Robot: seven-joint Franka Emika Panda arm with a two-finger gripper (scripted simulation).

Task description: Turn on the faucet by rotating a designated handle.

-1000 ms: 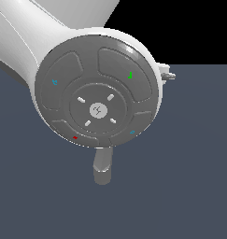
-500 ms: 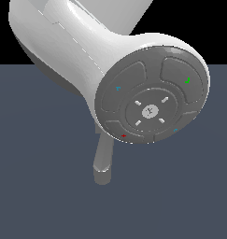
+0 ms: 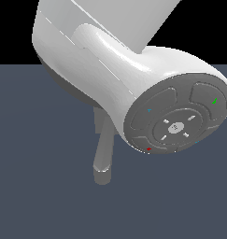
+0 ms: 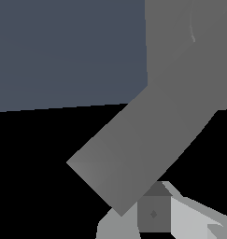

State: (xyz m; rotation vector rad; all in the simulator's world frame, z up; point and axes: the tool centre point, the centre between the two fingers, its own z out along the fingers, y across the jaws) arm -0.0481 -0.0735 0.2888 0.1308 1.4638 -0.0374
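Observation:
In the exterior view my white arm link with its round grey end cap (image 3: pixel 175 122) fills most of the picture and hides the gripper. Below it only the faucet's thick rounded spout (image 3: pixel 103 156) sticks out toward the camera. The wrist view is very close: the faucet's grey body (image 4: pixel 189 46) stands upright, and a flat straight grey bar (image 4: pixel 133 149), which looks like the handle, slants away from it. Just past the bar's free end sits my gripper (image 4: pixel 157 219), showing one dark finger pad (image 4: pixel 153 214). No gap between the jaws shows.
The faucet stands on a flat dark blue-grey surface (image 3: pixel 35 186) that reaches to a black background. My arm link (image 3: pixel 87 51) hangs over the faucet base and hides it in the exterior view.
The arm's grey end cap has swung toward the exterior view's right and slightly down. The faucet spout has stayed where it was.

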